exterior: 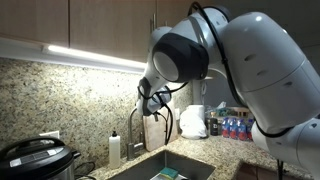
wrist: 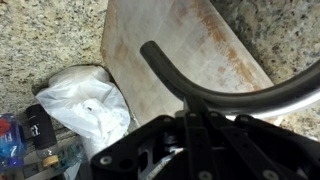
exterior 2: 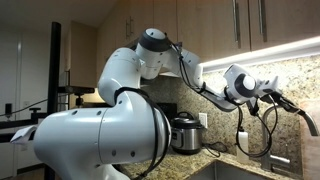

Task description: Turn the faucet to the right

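The faucet is a slim gooseneck tap behind the sink. In the wrist view its arched spout runs as a dark curve across the frame, just past my fingertips. In an exterior view the spout arcs down at the right edge. My gripper has its fingers together, with the tips at or against the top of the arch and not around it. It also shows in both exterior views, up at the arch.
A white soap bottle and a rice cooker stand on the granite counter. A cutting board leans on the backsplash behind the faucet. A white plastic bag and several bottles lie beside it. The sink is below.
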### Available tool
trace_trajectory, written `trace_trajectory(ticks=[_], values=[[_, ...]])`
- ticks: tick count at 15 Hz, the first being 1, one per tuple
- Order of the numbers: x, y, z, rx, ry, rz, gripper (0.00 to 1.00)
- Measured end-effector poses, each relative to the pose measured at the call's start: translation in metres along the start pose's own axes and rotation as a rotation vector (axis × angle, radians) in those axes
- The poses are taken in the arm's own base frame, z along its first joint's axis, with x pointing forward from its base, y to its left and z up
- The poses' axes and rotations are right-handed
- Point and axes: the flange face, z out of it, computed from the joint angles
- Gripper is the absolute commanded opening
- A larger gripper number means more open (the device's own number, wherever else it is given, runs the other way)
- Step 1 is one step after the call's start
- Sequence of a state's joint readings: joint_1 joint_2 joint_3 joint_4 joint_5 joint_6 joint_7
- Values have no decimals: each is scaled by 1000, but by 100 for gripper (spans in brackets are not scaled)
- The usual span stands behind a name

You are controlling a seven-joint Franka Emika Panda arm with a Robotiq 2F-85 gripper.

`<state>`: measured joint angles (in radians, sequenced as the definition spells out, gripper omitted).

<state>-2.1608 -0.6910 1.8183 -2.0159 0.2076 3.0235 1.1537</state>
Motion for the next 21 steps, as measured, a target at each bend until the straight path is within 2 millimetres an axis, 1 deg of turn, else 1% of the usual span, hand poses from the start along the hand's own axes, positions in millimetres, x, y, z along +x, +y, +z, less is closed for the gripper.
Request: trace_trajectory(ticks=[4,7,11,14,16,18,21], values=[[-4,0,-3,14,-3,-4,0],[-15,3,-16,71,-12,1,0],[-27,28,-39,107,-56,-2,0],[-31,50,-63,103,-113,-41,0],[-36,61,-79,101,-174,-88,0],[-40,67,-91,88,-257,-140,0],[-41,68,-104,69,-387,-217,0]])
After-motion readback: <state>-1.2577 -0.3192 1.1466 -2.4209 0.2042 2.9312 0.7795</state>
